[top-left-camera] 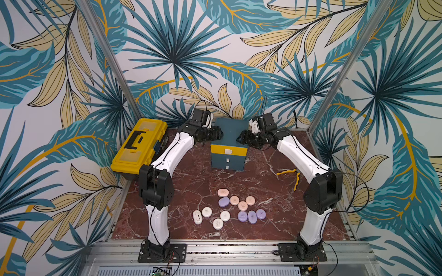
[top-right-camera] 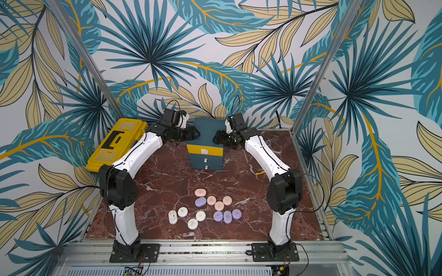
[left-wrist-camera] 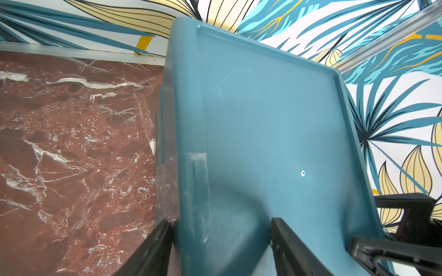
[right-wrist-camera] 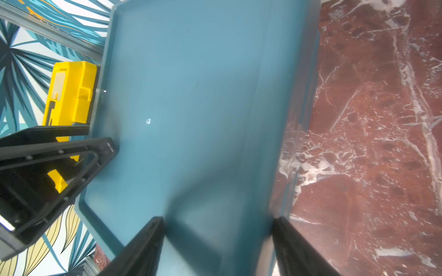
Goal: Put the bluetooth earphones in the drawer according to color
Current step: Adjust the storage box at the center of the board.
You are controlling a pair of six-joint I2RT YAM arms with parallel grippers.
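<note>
**Inspector:** Position of the drawer [top-left-camera: 228, 165]?

**Assessor:** Rear centre of the surface [top-left-camera: 191, 172], fronts facing the arm bases. The top front is yellow and the lower two are teal, each with a white tab [top-left-camera: 228, 151]. All three appear shut.

**Inspector:** The tools?

**Assessor:** The left tool [top-left-camera: 219, 134] and right tool [top-left-camera: 240, 139] flank its upper side edges, one to each side. In the wrist views each has its fingers spread, one over the teal top and one down beside the side wall. Neither is clamped on anything I can identify. Whether a pad bears on the wall, I cannot tell. My judgement is that they bracket the cabinet to square or steady it before a tab is pulled.

**Inspector:** The bluetooth earphones [top-left-camera: 242, 205]?

**Assessor:** All twelve lie loose near the front of the surface, well apart from the drawer. The white cases [top-left-camera: 207, 212] are toward the left arm and the peach-pink cases [top-left-camera: 234, 200] sit behind. The lilac cases [top-left-camera: 252, 217] are toward the right arm, with one lilac lying among the peach. They are loosely grouped by colour, which should ease sorting. None are stowed.

**Inspector:** Markings?

**Assessor:** Each case bears a small top mark, too small to read. The yellow toolbox [top-left-camera: 140, 145] has a dark side label, illegible. The pliers [top-left-camera: 290, 172] lie beside the right arm with no brand visible.
</note>
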